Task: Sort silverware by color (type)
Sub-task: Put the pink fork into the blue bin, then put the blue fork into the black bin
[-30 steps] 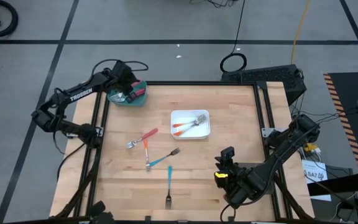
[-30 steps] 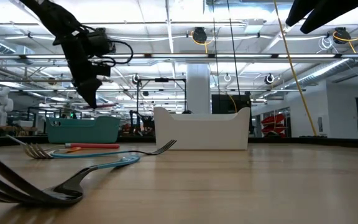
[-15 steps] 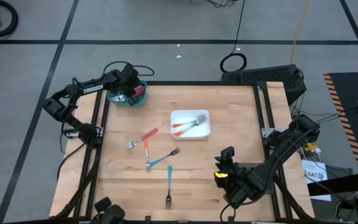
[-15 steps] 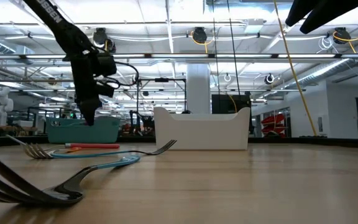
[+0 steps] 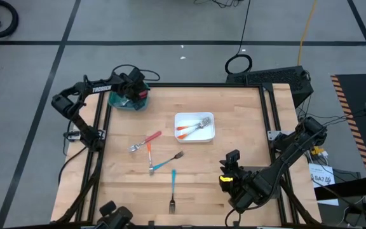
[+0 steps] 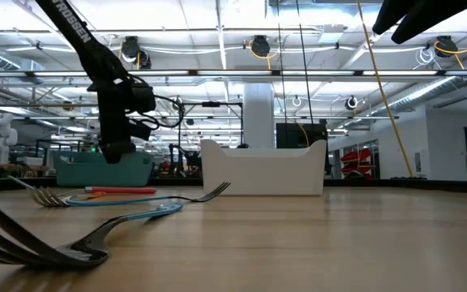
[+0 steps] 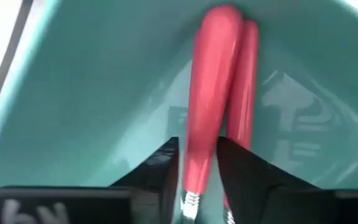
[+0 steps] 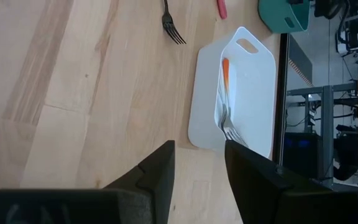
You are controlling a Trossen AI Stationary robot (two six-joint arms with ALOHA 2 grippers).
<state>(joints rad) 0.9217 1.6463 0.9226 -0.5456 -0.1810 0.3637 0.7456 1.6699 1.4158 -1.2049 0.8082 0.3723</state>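
- While poised over the table's far left corner, reaches with the left gripper (image 5: 132,95) down into the deep teal plastic tray (image 5: 114,102); judged to be the drop-off step for a red piece.
- Shows, in the left wrist view, a red-plastic-handled fork (image 7: 207,93) lying between the jaws, close beside a second red handle (image 7: 246,93) and against the tray's teal wall; cannot tell whether clamped or free.
- Rests the right gripper (image 5: 231,166) near the table's front right, jaws standing apart with nothing between them, facing the shallow white plastic tray (image 5: 194,116) in which two orange-handled forks (image 5: 186,131) lie.
- Leaves four pieces loose on the bare wood, left of centre:
  - a pink-red-handled fork (image 5: 146,140), nearest the teal tray;
  - an orange-handled fork (image 5: 150,155), its head meeting the handle of the next;
  - a slanted teal-handled fork (image 5: 168,162), touching the orange one;
  - a second teal-handled fork (image 5: 173,186), apart from the rest and nearest the front edge.
- Calls next, by this reading, for a clean release inside the teal tray and a straight lift clear of its rim, then a reach to the pink-red-handled fork.
- Demands care later at the crossed orange and teal pair, since lifting either may drag the other.
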